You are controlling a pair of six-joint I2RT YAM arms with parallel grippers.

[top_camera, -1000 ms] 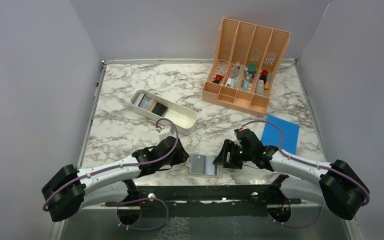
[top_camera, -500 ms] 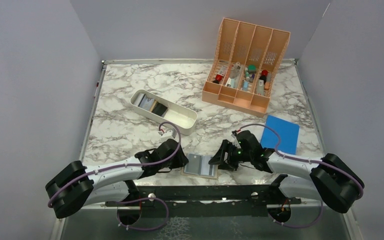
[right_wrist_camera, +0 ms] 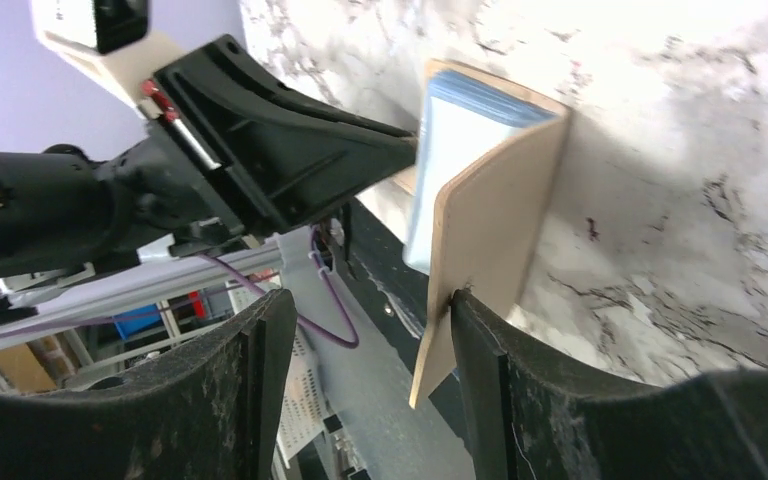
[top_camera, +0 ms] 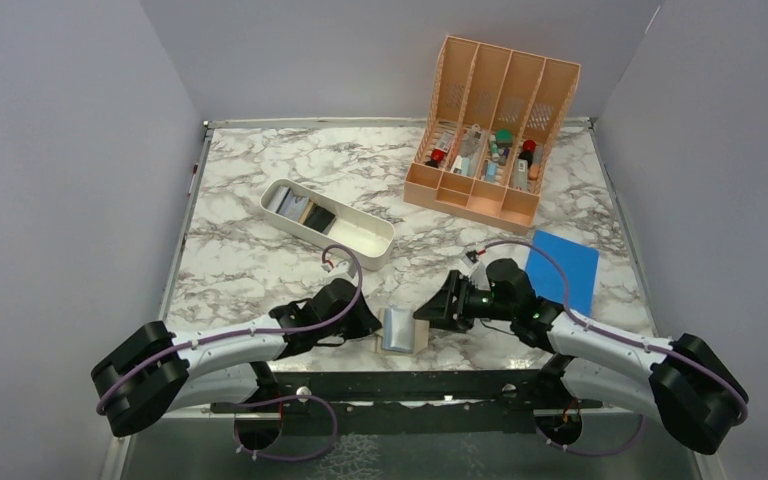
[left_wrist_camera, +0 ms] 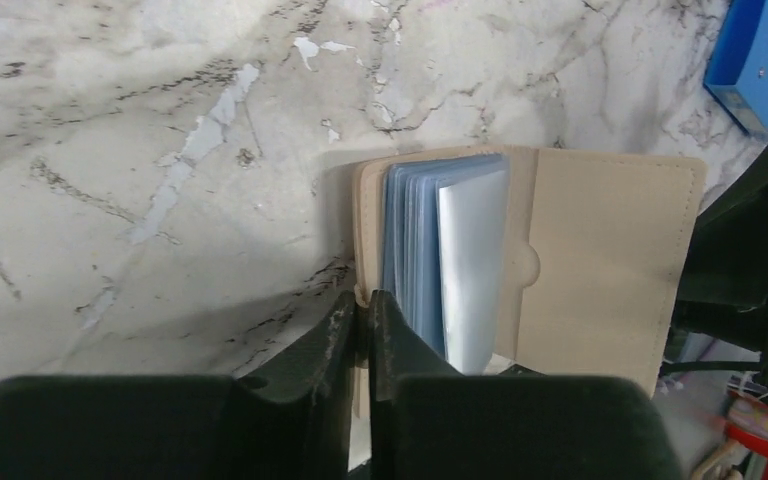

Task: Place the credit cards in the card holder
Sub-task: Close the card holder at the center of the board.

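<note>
My left jaws pinch shut on the left cover edge of the card holder (left_wrist_camera: 600, 250), pinning it at the near edge of the bench (top_camera: 250, 260). My right jaws, open, straddle the raised right cover and prop it up. The credit cards (top_camera: 290, 201) lie in the white tray (top_camera: 365, 236), close together. The half-folded cover leaves the pockets in view.

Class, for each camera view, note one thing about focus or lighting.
Top view: evenly lit and sharp, wallet small. Left wrist view: wallet crisp, left pincer dark and blurred. Right wrist view: table well lit, its veins clear, right pincer soft.
</note>
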